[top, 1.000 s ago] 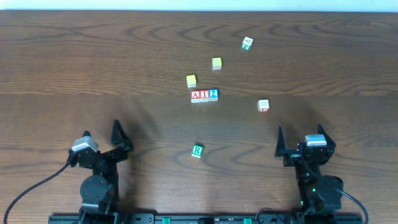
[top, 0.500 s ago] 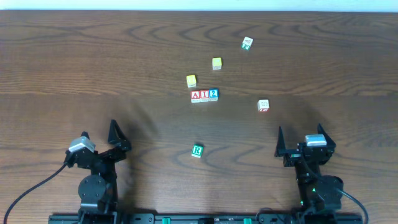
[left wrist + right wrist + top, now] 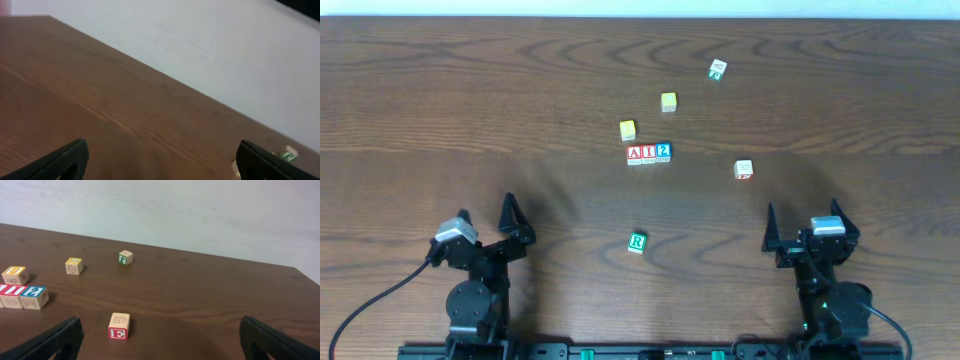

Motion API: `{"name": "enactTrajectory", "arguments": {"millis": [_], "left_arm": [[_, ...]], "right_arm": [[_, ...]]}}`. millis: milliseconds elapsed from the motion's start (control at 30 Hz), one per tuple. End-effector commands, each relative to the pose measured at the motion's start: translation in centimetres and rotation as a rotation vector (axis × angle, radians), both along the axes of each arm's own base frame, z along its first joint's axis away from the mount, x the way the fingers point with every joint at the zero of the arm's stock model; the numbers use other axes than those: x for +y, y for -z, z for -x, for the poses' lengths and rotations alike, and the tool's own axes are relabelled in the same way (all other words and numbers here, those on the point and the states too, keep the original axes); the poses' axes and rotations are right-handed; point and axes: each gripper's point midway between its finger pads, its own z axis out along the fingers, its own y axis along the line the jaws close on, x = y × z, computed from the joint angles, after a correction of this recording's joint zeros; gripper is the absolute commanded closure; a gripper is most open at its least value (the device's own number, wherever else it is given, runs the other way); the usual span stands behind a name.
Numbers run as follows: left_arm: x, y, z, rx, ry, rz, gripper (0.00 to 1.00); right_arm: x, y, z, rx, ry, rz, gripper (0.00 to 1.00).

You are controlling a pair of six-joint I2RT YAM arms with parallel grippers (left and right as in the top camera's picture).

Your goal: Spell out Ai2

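Three cubes stand touching in a row at the table's middle: the red A cube (image 3: 634, 153), the red I cube (image 3: 648, 153) and the blue-and-white 2 cube (image 3: 663, 151). In the right wrist view the I cube (image 3: 12, 296) and the 2 cube (image 3: 34, 296) show at the left edge. My left gripper (image 3: 485, 212) is open and empty near the front left, far from the row; its wrist view (image 3: 161, 150) shows only bare table between the fingers. My right gripper (image 3: 802, 212) is open and empty near the front right.
A green R cube (image 3: 637, 242) lies in front of the row. Two yellow cubes (image 3: 628, 130) (image 3: 668, 101) sit behind it. A green-marked cube (image 3: 718, 69) lies far back. A red E cube (image 3: 744, 168) sits right of the row, ahead of my right gripper (image 3: 119, 326).
My left gripper swayed slightly left and came back. The cubes and the right arm have not moved.
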Motion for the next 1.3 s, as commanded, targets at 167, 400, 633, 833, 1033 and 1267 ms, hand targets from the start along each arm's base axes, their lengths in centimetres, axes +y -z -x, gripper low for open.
{"name": "enactTrajectory", "arguments": {"millis": [167,400,633,833,1033,1267], "left_arm": [[-0.23,1.94,0.08,0.098,0.048,-0.264,0.05],[-0.46,1.93,0.05,0.096,0.06,-0.259,0.05],[-0.46,1.93,0.05,0.096,0.06,-0.259,0.05],[-0.45,1.91,0.05,0.096,0.06,-0.259,0.05],[-0.46,1.93,0.05,0.096,0.06,-0.259,0.05],[-0.45,1.91,0.05,0.096,0.06,-0.259,0.05]], "right_arm": [[0.05,0.18,0.01,0.006,-0.001,-0.011,0.01],[0.05,0.17,0.01,0.006,-0.001,-0.011,0.01],[0.05,0.18,0.01,0.006,-0.001,-0.011,0.01],[0.05,0.18,0.01,0.006,-0.001,-0.011,0.01],[0.05,0.18,0.01,0.006,-0.001,-0.011,0.01],[0.05,0.18,0.01,0.006,-0.001,-0.011,0.01]]}}
